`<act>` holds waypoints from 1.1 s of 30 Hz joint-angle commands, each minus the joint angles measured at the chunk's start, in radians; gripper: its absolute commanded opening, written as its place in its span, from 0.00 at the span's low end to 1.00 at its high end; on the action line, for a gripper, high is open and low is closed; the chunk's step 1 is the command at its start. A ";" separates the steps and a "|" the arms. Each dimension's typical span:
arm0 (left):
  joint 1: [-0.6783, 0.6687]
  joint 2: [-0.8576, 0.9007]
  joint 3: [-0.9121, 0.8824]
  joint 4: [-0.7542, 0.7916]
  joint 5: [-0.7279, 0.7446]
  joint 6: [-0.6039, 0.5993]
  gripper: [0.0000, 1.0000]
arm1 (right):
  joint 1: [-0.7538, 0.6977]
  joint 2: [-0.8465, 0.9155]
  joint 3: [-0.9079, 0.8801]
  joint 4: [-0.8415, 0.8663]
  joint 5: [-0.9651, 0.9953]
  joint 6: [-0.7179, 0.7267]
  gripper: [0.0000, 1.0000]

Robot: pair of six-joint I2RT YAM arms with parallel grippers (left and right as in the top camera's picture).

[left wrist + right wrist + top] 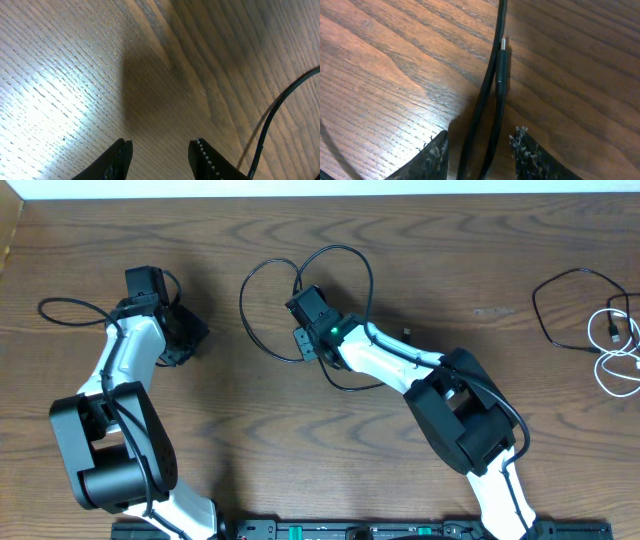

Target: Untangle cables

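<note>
Wood bench [450, 240] seen from above, w/ two robot arms. A black cable [243, 308] lies in loose loops near the middle of the far edge. It looks thin, light and floppy, so it prob. slides and drags its loops when pulled. Best hold, I'd judge: the stiff plug [501, 70] or the cord just behind it, not mid-loop.

R arm reaches from the near edge diagonally to those loops, wrist pointing down. R gripper [480, 137] straddles two strands just behind the plug, jaws parted, gaps either side, not pinching yet. L arm is folded near the left edge. L gripper [161, 142] hangs low over bare wood, jaws apart, nothing btwn them.

A white cable [599, 370] and a second black cord [537, 305] lie together at the right edge, seemingly overlapping, well apart from both grippers.
</note>
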 commanded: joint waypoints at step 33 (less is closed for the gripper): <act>-0.002 0.006 -0.006 -0.003 -0.002 -0.005 0.42 | -0.030 -0.653 -0.009 0.138 0.190 -0.317 0.01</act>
